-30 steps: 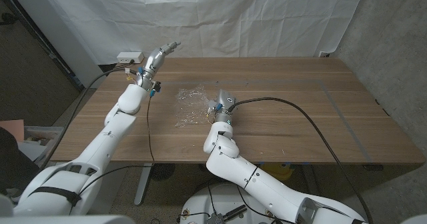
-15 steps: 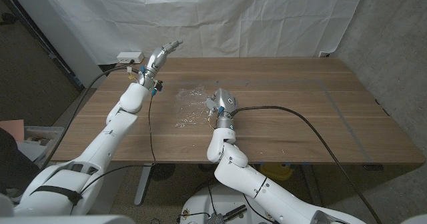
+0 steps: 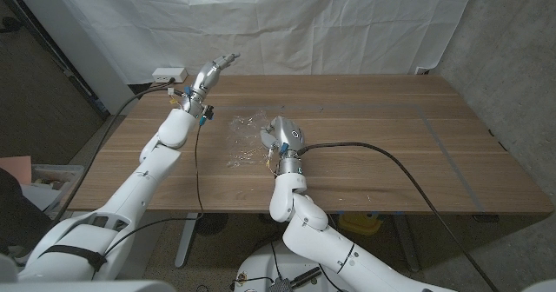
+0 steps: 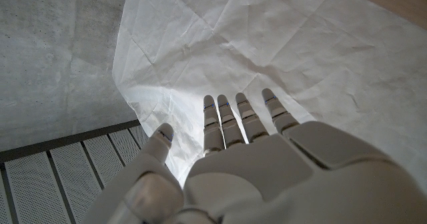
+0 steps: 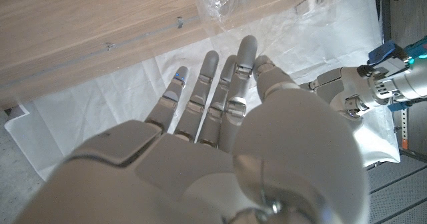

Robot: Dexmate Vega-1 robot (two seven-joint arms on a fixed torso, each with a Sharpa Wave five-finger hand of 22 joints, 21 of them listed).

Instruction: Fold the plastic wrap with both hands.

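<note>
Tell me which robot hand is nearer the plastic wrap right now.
Right. The right robot hand is at the wrap's right edge, fingers partly curled. The left robot hand is raised near the table's far left corner, well apart from it.

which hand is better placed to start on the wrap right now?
Right, probably. The right hand sits at the edge of the plastic wrap, fingers partly curled and holding nothing. The left hand is raised near the table's far edge, fingers open, pointing away from the wrap.
</note>
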